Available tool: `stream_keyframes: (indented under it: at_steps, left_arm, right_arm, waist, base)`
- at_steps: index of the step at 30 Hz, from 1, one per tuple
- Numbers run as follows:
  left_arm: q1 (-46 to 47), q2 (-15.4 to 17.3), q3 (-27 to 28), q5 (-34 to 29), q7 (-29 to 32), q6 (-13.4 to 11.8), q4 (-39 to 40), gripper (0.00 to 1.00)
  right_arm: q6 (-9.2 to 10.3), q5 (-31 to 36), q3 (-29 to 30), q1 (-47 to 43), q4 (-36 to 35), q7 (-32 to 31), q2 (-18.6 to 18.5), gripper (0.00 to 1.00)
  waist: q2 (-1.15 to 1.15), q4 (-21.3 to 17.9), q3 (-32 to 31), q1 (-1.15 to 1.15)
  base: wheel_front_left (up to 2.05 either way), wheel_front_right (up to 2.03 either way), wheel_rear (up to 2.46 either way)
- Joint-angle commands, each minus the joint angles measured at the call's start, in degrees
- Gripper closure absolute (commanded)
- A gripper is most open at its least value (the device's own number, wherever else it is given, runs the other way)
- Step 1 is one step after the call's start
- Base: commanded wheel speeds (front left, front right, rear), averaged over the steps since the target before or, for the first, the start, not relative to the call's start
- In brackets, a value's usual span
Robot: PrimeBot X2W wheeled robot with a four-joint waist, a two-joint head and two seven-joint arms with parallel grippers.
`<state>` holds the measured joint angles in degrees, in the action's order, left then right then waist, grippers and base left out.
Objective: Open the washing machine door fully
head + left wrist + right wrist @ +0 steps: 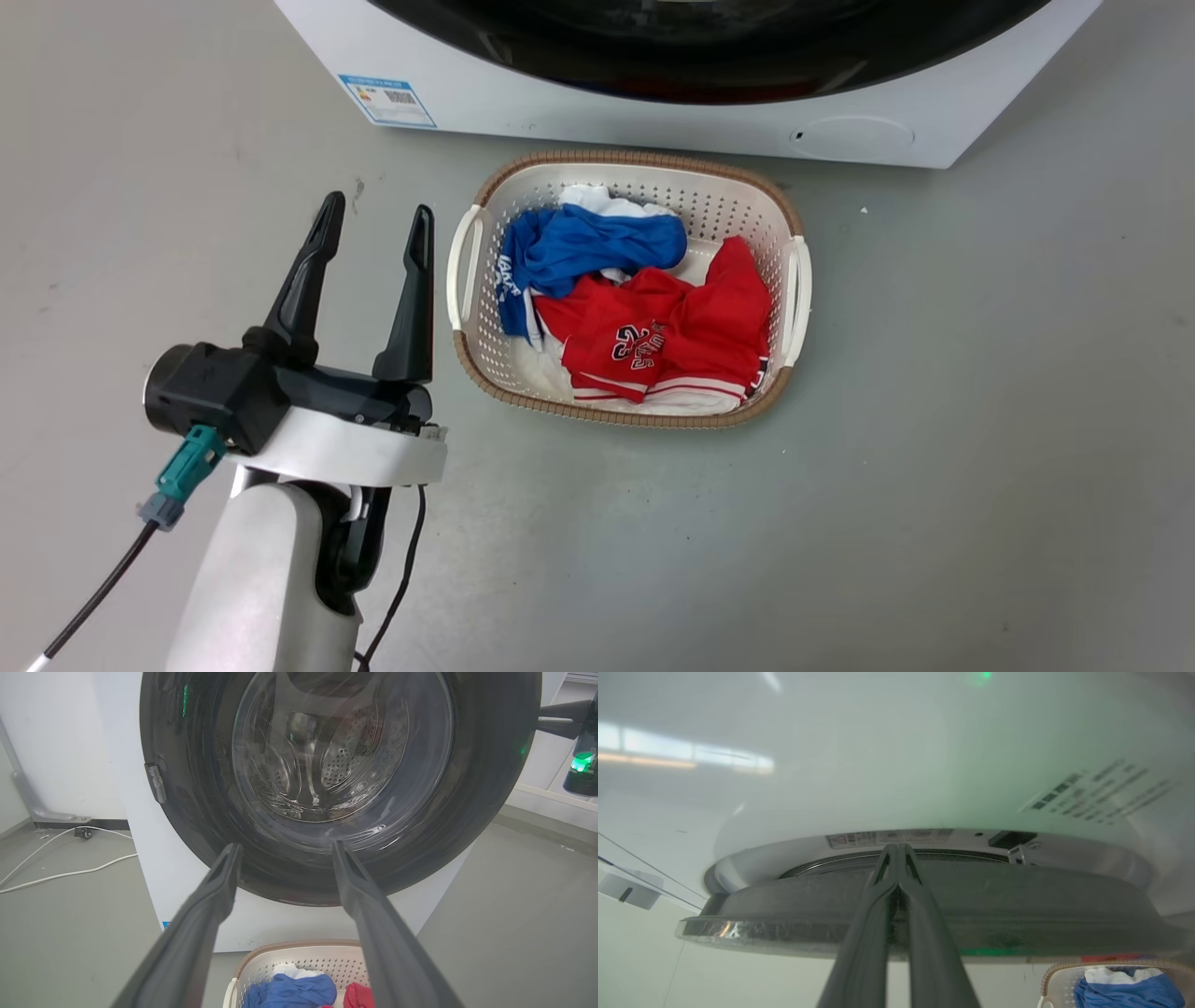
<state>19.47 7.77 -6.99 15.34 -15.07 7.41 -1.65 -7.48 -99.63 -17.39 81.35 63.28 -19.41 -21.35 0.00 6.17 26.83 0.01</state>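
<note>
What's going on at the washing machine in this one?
The robot is working on the washing machine door. Its right gripper, fingers pressed together, reaches over the door's rim into the gap behind it; the door looks only slightly ajar. The left gripper hangs open beside a laundry basket of clothes.

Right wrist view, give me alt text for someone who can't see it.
The right end effector, fingers pressed together, reaches its tips over the dark edge of the washing machine door, seen edge-on against the white machine front. A laundry basket holding blue cloth sits in the lower right corner.
</note>
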Motion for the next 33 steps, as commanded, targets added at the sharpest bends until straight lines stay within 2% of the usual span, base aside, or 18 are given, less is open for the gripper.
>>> stream_keyframes:
  at_steps: [1,8,16,23,33]
  left_arm:
    - [1.16,0.05,-0.12,0.18,-0.14,0.13,0.30,0.00]
    - [1.77,0.22,-0.32,0.27,-0.13,0.13,0.58,0.00]
    - [1.48,0.01,-0.49,-0.03,-0.13,0.13,-0.07,0.00]
    - [-0.40,-0.22,-0.66,-0.80,-0.13,0.13,-1.53,0.00]
    - [-6.91,-0.67,-0.12,-1.99,-0.13,0.13,-4.30,0.00]
  right_arm:
    - [-0.03,0.65,-0.66,1.34,0.82,-0.49,0.33,1.00]
    - [-0.02,1.89,-3.26,5.47,4.39,-4.08,2.09,1.00]
    - [-0.03,2.48,-4.62,3.92,4.04,-7.98,1.62,1.00]
    - [-0.02,2.64,-6.10,-2.11,1.28,-12.85,1.34,1.00]
    - [-0.03,0.54,-6.84,-17.04,-6.02,-17.01,1.78,1.00]
  waist:
    - [0.00,0.27,0.56,-0.01]
    - [0.00,0.72,1.96,-0.01]
    - [0.00,0.67,0.69,-0.01]
    - [0.00,0.00,-3.16,-0.01]
    - [0.00,-1.20,-13.08,-0.01]
  base:
    - [0.00,0.00,0.00]
    - [0.00,0.00,0.00]
    - [0.00,0.00,0.00]
    - [0.00,0.00,0.00]
    - [0.00,0.00,0.00]
